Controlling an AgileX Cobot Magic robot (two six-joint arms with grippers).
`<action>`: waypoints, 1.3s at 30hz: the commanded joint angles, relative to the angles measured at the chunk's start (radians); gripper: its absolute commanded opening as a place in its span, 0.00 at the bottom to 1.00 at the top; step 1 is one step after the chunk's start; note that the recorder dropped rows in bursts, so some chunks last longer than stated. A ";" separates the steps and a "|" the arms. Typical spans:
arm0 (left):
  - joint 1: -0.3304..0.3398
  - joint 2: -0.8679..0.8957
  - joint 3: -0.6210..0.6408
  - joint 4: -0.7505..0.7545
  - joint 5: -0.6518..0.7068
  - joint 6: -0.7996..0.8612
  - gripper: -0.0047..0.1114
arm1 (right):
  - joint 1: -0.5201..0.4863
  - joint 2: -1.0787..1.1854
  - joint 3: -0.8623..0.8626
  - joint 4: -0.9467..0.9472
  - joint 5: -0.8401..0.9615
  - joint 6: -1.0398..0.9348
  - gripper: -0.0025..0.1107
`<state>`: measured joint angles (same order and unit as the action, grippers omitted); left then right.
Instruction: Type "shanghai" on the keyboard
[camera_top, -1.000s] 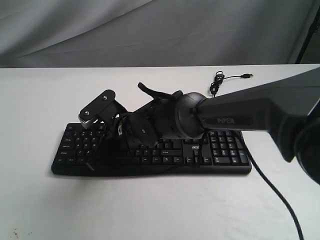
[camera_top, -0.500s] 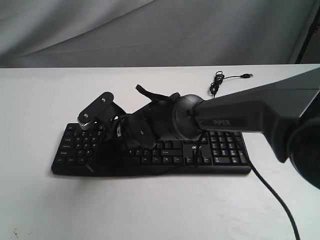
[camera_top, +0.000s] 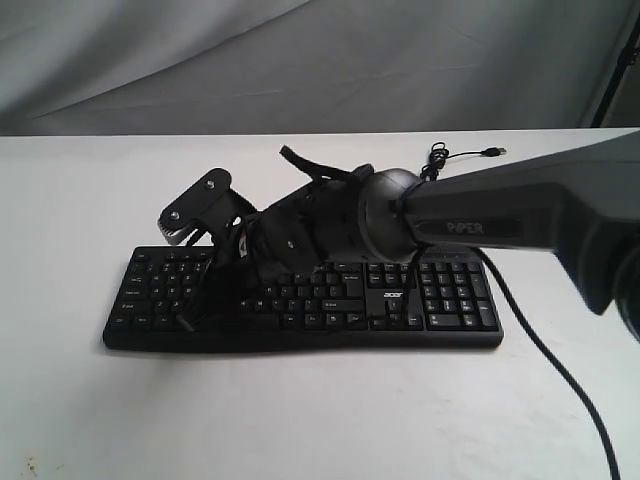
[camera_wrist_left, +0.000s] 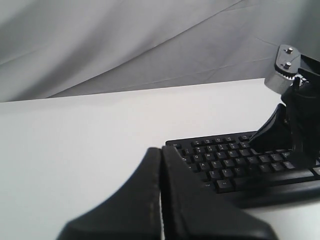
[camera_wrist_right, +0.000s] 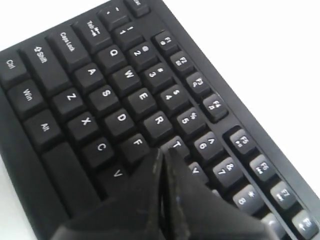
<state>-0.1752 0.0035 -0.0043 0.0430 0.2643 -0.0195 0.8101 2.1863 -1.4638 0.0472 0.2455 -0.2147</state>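
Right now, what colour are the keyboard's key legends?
White on the black keyboard; right wrist view.

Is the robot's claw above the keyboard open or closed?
Closed. The right gripper's two fingers press together with only a thin seam between them, holding nothing, over the keyboard.

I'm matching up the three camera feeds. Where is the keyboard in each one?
Exterior view: the keyboard lies across the lower middle, its centre partly hidden by the right arm.
Left wrist view: lower right, beyond the left fingers.
Right wrist view: fills most of the picture, letter keys readable.
Shared landmark: the keyboard's left end, seen in all three.
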 joint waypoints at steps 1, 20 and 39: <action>-0.004 -0.003 0.004 0.001 -0.005 -0.003 0.04 | -0.022 -0.020 0.034 -0.017 0.016 -0.012 0.02; -0.004 -0.003 0.004 0.001 -0.005 -0.003 0.04 | -0.026 -0.014 0.059 -0.011 -0.055 -0.014 0.02; -0.004 -0.003 0.004 0.001 -0.005 -0.003 0.04 | 0.043 -0.003 -0.069 -0.011 -0.006 -0.016 0.02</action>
<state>-0.1752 0.0035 -0.0043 0.0430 0.2643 -0.0195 0.8238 2.1658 -1.4730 0.0413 0.2226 -0.2206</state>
